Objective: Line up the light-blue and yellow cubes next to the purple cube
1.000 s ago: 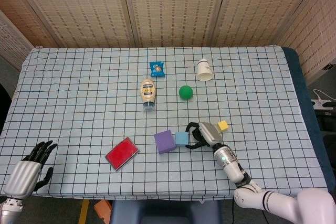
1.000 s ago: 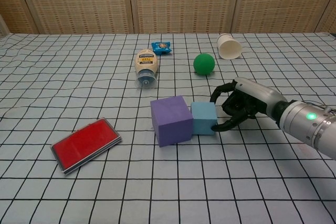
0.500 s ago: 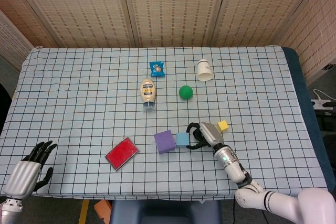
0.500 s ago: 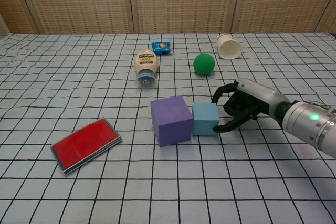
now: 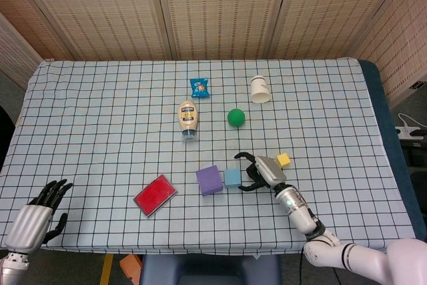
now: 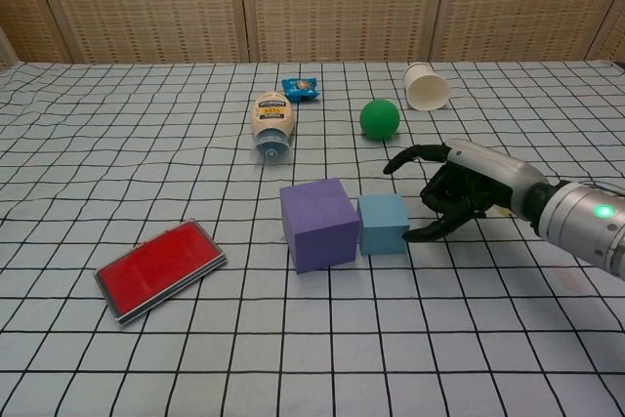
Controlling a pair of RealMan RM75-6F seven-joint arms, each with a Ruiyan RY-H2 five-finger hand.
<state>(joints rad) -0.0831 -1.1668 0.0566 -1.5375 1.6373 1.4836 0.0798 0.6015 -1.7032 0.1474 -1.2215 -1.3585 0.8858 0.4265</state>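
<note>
Right hand: fingers spread wide, holding nothing; sits just right of the light-blue cube. Lowest fingertip lies near the cube's right face; contact or small gap, can't tell. Forearm w/ green light runs off toward lower right.

Light-blue cube: on the checked tablecloth, left face against the purple cube, the two in a row.

Yellow cube: head view only, just beyond the right hand's wrist, apart from the other two cubes. Chest view: hidden behind the hand.

Left hand: bottom-left corner of head view, at the near table edge, fingers apart, nothing in it. Not in chest view.

Vs 1 s ago: right hand's fingers were curled round the light-blue cube's right side; they have since opened out and the hand has drawn back a little to the right. Cube now a touch further right in chest view; still next to purple cube. Left hand unchanged.

Other items, outward: green ball beyond the right hand; paper cup on its side, further back; sauce bottle lying down, cap toward camera; blue snack packet behind it; red flat case left of the purple cube, well apart.

Hard to read: bottle label, cup print too small.
</note>
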